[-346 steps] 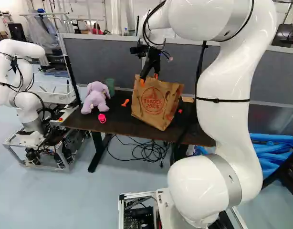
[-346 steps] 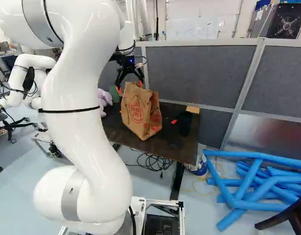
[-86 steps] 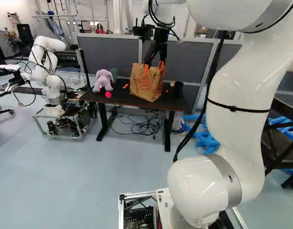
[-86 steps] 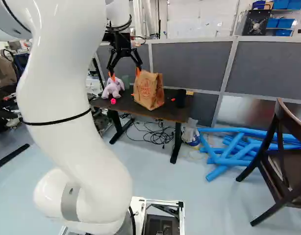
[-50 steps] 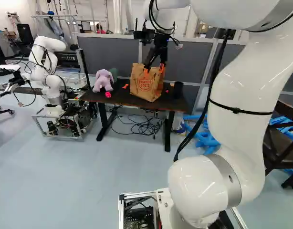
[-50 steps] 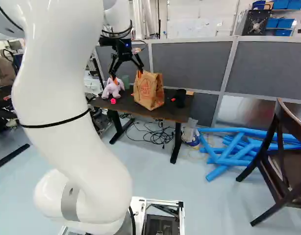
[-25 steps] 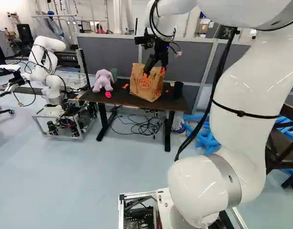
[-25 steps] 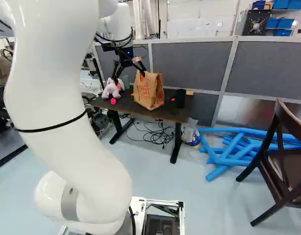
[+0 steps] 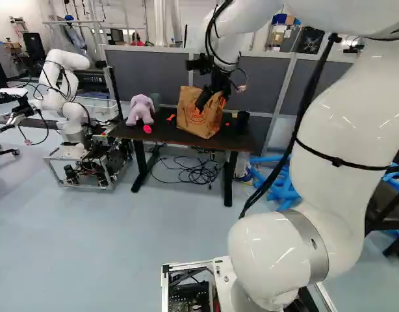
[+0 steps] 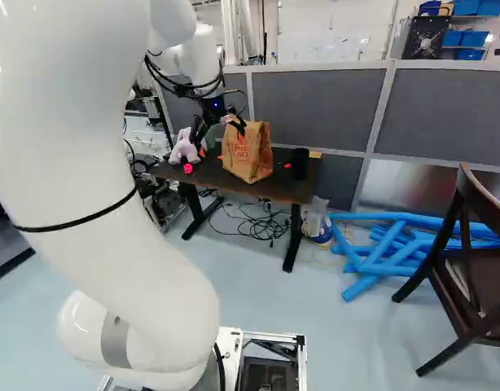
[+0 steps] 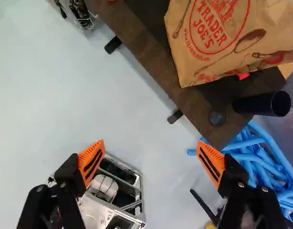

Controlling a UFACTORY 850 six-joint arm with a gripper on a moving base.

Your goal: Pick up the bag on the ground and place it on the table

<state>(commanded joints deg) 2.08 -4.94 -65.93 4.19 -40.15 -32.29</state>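
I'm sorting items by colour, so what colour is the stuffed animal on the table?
Light purple; the stuffed animal shows best in the left base view.

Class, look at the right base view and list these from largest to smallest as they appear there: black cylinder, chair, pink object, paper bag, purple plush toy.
1. Chair, cut off by the view's edge
2. Paper bag
3. Purple plush toy
4. Black cylinder
5. Pink object
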